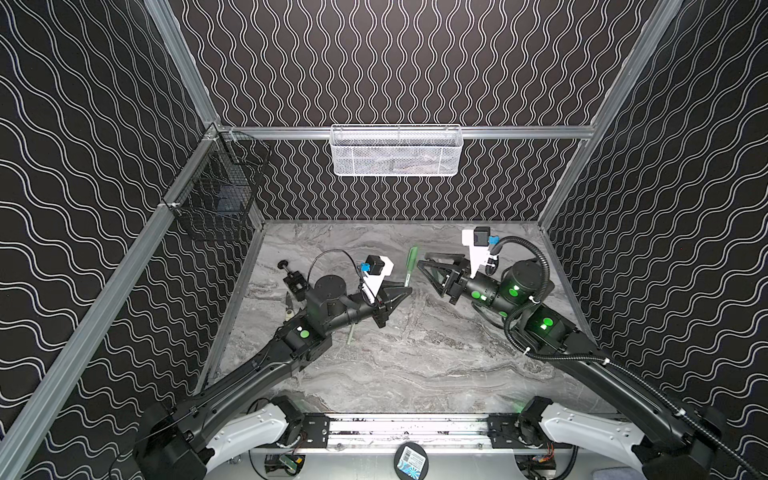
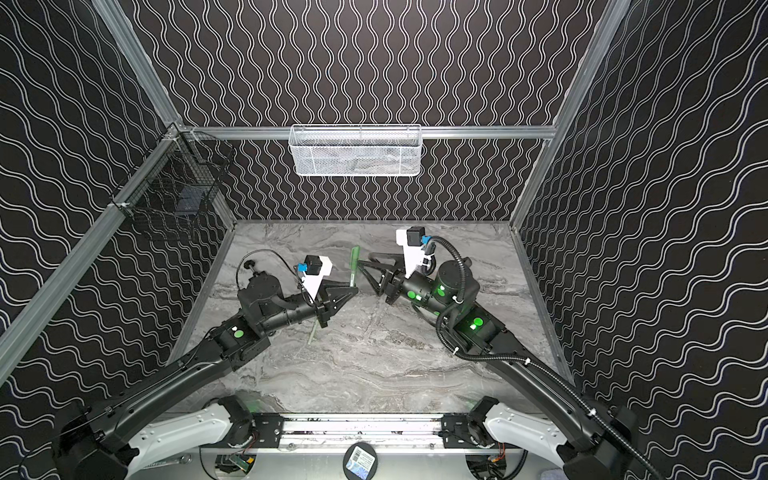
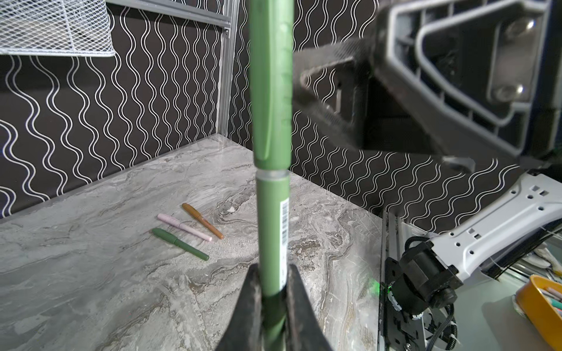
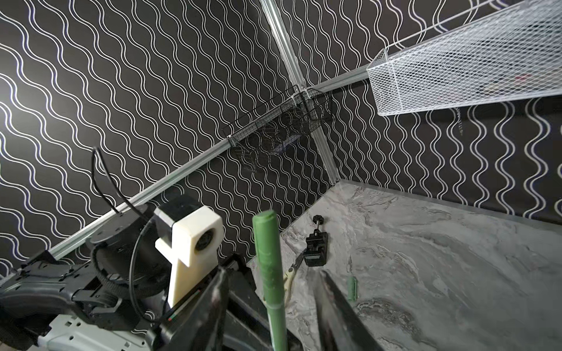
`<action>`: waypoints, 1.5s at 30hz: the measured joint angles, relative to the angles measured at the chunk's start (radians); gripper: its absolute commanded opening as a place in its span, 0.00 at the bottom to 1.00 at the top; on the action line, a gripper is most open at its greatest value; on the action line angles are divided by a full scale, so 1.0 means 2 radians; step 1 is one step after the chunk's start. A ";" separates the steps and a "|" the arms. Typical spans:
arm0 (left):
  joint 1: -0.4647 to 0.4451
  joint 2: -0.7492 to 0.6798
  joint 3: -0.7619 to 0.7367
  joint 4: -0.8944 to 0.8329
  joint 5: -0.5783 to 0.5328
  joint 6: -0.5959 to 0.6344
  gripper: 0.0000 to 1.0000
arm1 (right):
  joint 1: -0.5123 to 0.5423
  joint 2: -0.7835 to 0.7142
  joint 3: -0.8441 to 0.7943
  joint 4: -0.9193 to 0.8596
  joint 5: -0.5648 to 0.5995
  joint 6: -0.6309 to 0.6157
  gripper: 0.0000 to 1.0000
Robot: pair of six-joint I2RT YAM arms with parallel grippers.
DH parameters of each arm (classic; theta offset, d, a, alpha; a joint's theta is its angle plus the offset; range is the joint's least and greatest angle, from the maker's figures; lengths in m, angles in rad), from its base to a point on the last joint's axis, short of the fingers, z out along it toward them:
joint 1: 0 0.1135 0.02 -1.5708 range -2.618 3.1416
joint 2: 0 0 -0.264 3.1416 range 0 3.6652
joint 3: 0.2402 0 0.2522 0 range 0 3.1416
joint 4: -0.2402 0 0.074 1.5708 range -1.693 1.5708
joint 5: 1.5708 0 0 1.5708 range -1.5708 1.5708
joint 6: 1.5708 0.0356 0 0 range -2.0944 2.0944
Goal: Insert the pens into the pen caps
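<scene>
A slim green pen [image 3: 272, 231] stands almost upright, clenched low on its barrel by the left claw [image 3: 272, 270] and held clear above the worktop [image 1: 415, 357]. Its barrel is smooth matte plastic with a white barcode strip down one side. A cap [image 3: 270, 91] of the same green sits on its upper end, with a thin silvery ring showing at the joint.

The right claw [image 4: 273, 272] is released. Its two dark wedge-shaped fingers [image 4: 333, 301] stand either side of the pen's capped end, with a gap on each side.

The worktop is grey, marble-veined and slightly glossy. On it, beyond the green pen as seen from the left arm, three more capped pens lie close together: a gold pen [image 3: 202, 220], a pink pen [image 3: 184, 227] and a dark green pen [image 3: 179, 244]. A pale green stick [image 1: 351, 334] lies partly under the left arm, nearer the robot's base than the green pen.

On the left-arm side of the green pen are a small black vise [image 1: 293, 280] and pliers [image 1: 289, 303] with pale handles. High on the wavy-patterned back wall behind the green pen hangs a white mesh basket [image 1: 395, 149]. A black wire basket [image 1: 216, 195] hangs in the corner.
</scene>
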 measured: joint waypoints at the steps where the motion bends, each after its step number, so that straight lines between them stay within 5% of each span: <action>1: 0.000 0.000 0.000 0.002 0.002 0.002 0.00 | -0.001 -0.001 0.009 -0.011 0.005 -0.007 0.34; 5: 0.000 0.003 0.000 0.011 0.009 0.013 0.00 | -0.008 0.004 0.043 -0.052 0.018 -0.035 0.29; 16: 0.000 0.015 0.001 0.014 0.040 0.016 0.00 | -0.035 0.040 0.102 -0.099 -0.060 -0.055 0.42; 19: 0.000 0.016 0.002 0.015 0.045 0.016 0.00 | -0.036 0.051 0.103 -0.100 -0.081 -0.055 0.35; 26: 0.000 0.018 0.004 0.014 0.049 0.014 0.00 | -0.038 0.068 0.108 -0.099 -0.114 -0.058 0.01; 45: 0.005 0.023 0.077 -0.099 0.038 -0.002 0.00 | -0.025 0.068 0.088 -0.066 -0.084 -0.087 0.01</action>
